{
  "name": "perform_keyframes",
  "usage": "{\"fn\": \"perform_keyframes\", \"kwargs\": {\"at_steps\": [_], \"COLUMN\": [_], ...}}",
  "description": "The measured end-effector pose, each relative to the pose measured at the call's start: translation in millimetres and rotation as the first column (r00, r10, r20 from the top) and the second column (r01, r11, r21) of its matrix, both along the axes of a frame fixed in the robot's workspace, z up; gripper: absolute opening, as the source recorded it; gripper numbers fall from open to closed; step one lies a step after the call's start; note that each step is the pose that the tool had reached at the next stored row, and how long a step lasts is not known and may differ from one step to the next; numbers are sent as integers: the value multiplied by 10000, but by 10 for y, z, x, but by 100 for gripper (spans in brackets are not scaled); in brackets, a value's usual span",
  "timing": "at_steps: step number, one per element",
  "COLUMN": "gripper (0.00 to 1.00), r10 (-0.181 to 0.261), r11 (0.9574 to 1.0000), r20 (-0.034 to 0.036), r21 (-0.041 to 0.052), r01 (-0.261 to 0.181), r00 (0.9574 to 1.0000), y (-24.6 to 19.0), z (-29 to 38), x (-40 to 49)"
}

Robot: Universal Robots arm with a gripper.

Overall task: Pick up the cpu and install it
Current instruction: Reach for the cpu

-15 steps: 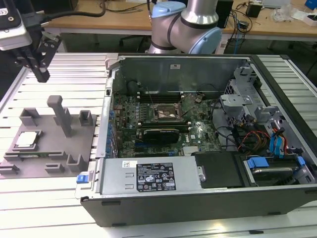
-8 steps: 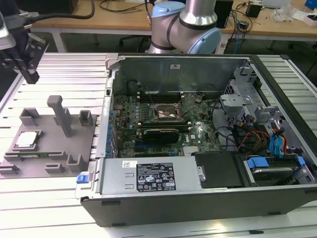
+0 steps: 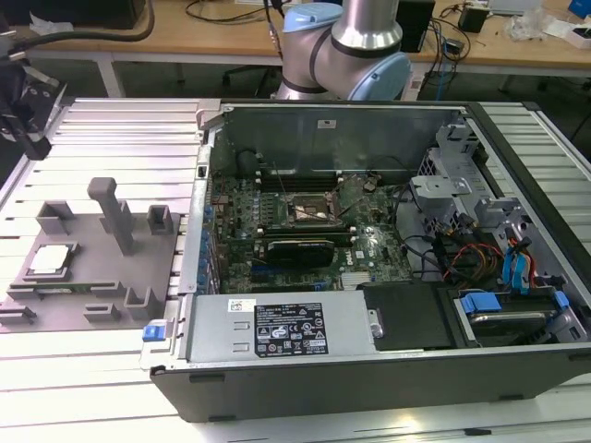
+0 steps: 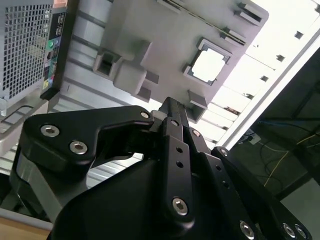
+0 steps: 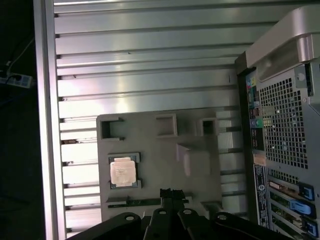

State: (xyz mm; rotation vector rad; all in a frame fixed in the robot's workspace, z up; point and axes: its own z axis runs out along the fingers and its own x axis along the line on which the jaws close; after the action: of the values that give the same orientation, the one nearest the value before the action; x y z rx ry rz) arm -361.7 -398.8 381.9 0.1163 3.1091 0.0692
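Observation:
The cpu (image 3: 51,261), a small square chip with a pale silver top, lies flat in a recess of the grey fixture plate (image 3: 92,231) on the exterior view's left. It also shows in both wrist views, as the cpu (image 5: 122,172) and as the glare-bright cpu (image 4: 207,65). My gripper (image 5: 167,192) hovers well above the plate, off the chip, with its fingers together and nothing between them. In the exterior view the gripper (image 3: 32,138) is a dark shape at the far left edge. The dark metal-framed socket (image 3: 309,210) sits on the motherboard inside the open case.
The open computer case (image 3: 369,369) takes up the exterior view's middle and right, with a power supply (image 3: 286,328) along its front. A tall grey post (image 3: 115,212) and small blocks rise from the fixture plate. A narrow green memory stick (image 5: 132,202) lies beside the chip.

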Motion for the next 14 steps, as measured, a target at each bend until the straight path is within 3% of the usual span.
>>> {"fn": "perform_keyframes", "kwargs": {"at_steps": [6,8,14], "gripper": [11,11,11], "r10": [0,0,0], "r11": [10000,10000,10000], "r20": [0,1,0], "r21": [-1,0,-1], "r01": [0,0,0], "r00": [10000,10000,10000], "y": [0,0,0], "z": [-50,-97,-229], "x": [-207,-295,-334]}}
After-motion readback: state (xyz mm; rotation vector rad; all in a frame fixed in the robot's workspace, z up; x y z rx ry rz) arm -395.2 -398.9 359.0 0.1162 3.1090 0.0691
